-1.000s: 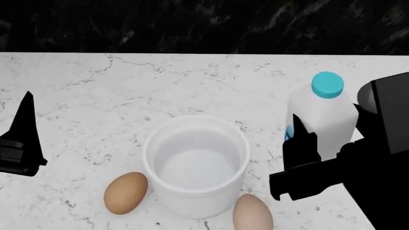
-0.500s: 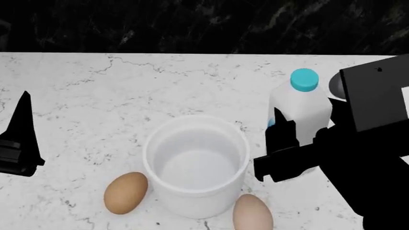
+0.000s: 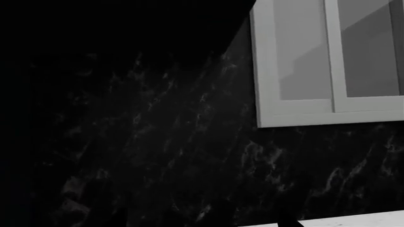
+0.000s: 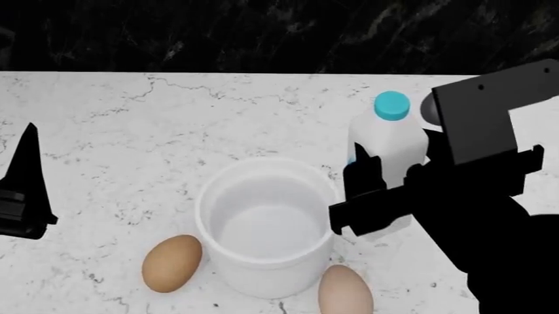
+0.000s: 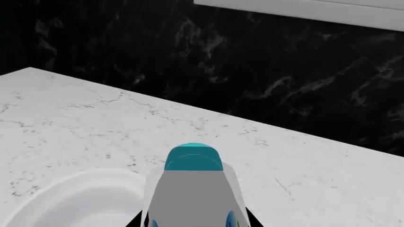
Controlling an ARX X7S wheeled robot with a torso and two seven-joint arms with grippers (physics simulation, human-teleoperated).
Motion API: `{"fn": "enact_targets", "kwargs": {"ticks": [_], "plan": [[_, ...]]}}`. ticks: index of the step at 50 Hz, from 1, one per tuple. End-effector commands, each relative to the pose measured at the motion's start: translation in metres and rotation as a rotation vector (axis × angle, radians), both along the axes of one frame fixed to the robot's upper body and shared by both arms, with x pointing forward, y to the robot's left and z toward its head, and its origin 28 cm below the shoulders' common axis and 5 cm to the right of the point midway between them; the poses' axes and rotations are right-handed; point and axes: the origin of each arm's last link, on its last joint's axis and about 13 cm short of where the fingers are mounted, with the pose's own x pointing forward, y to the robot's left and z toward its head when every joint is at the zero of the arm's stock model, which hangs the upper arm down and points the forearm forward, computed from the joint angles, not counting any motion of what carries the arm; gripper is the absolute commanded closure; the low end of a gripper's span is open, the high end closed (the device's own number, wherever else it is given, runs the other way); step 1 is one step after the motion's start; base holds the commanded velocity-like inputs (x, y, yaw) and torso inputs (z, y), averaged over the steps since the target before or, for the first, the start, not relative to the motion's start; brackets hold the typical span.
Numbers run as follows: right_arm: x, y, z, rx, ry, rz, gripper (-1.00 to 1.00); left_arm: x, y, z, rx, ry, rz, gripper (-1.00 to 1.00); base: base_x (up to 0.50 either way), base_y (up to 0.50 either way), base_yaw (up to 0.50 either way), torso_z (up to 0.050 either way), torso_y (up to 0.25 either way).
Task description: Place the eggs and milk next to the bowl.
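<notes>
Clamped by the right claw (image 4: pixel 371 196), the milk (image 4: pixel 389 140) is held just right of the bowl (image 4: pixel 266 226) at centre frame. Both eggs (image 4: pixel 171 263) lie on the counter beside the bowl. Whether the left claw (image 4: pixel 25 190) is parted cannot be told.

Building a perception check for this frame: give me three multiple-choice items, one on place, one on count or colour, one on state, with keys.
1. Where is the milk bottle relative to the bowl, in the head view?
A. right of it
B. left of it
C. inside it

2. How many eggs lie on the counter?
A. one
B. two
C. three

3. What is in the bowl?
A. an egg
B. milk
C. nothing

Answers:
1 A: the milk bottle, in the right hand, is right of the bowl.
2 B: tan egg, paler egg.
3 C: its white inside is bare.
</notes>
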Motion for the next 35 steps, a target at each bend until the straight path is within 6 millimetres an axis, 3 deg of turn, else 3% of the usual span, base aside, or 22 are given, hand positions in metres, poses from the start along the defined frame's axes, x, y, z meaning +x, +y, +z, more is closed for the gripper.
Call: {"fn": "enact_targets", "kwargs": {"ticks": [1, 35], "plan": [[0.009, 0.0, 0.006, 0.003, -0.065, 0.018, 1.0, 0.0, 0.001, 0.002, 0.001, -0.011, -0.001, -1.0, 0.0, 0.0, 0.0, 0.0, 0.0], [0.014, -0.001, -0.011, 0.026, -0.041, 0.013, 1.0, -0.002, 0.001, 0.004, 0.009, -0.017, 0.008, -1.0, 0.0, 0.0, 0.0, 0.001, 0.001]]}}
